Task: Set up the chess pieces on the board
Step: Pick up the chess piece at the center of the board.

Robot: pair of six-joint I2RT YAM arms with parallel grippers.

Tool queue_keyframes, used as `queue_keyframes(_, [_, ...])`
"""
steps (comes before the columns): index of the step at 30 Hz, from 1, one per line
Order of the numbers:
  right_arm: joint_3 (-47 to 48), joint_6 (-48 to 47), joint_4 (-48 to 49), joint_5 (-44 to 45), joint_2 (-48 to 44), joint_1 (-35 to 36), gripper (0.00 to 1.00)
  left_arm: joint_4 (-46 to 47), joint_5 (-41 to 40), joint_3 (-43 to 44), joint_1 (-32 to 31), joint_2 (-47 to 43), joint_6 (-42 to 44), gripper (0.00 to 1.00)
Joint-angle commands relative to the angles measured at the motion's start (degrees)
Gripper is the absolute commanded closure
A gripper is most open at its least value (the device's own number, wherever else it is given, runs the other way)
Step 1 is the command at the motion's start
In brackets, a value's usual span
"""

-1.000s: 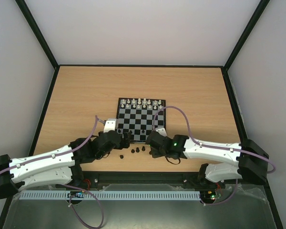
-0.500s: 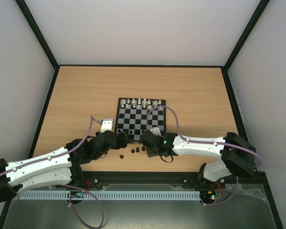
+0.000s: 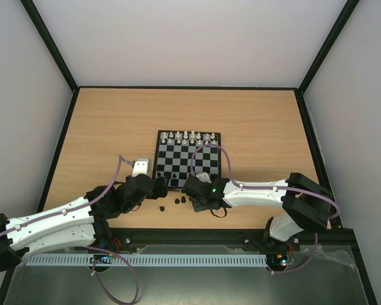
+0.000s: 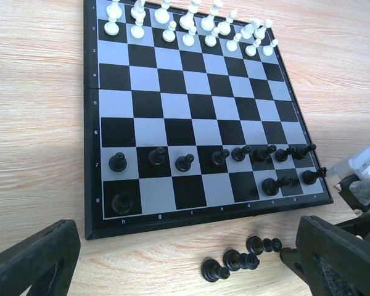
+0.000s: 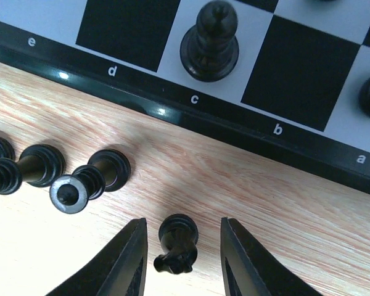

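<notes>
The board (image 3: 197, 154) lies mid-table. Black chess pieces (image 4: 184, 162) fill its near pawn row, and a few stand on the nearest row (image 4: 270, 184). Three more black pieces (image 4: 239, 261) stand upright on the wood just off the near edge. My right gripper (image 5: 180, 246) is open and low over the table. One upright black piece (image 5: 178, 233) stands between its fingers with a gap on each side. My left gripper (image 4: 185, 271) is wide open above the near board edge and holds nothing.
White pieces (image 4: 191, 18) line the board's two far rows. Standing black pieces (image 5: 89, 179) sit close to the left of my right fingers. The board's dark border (image 5: 172, 114) runs just beyond them. Both arms (image 3: 254, 194) crowd the near board edge.
My right arm has slid left along the near board edge to the loose pieces. Its jaws have narrowed around one upright piece. The left arm shifted only slightly.
</notes>
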Motion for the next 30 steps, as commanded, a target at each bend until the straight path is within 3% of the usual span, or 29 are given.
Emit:
queue_keyframes(1, [0.6, 0.4, -0.5, 0.3, 1.4, 0.5, 0.67, -0.4, 0.0, -0.6, 0.4, -0.6, 0.9, 0.01])
queue_keyframes(13, [1.2, 0.5, -2.3, 3.2, 1.3, 0.5, 0.88, -0.3, 0.3, -0.7, 0.6, -0.6, 1.0, 0.01])
queue_keyframes(20, [2.9, -0.9, -6.4, 7.0, -2.9, -0.5, 0.88, -0.3, 0.4, -0.7, 0.6, -0.5, 0.9, 0.01])
queue_keyframes(30, [3.7, -8.0, -5.1, 5.3, -5.3, -9.5, 0.88, 0.4, 0.6, -0.5, 1.2, 0.7, 1.5, 0.01])
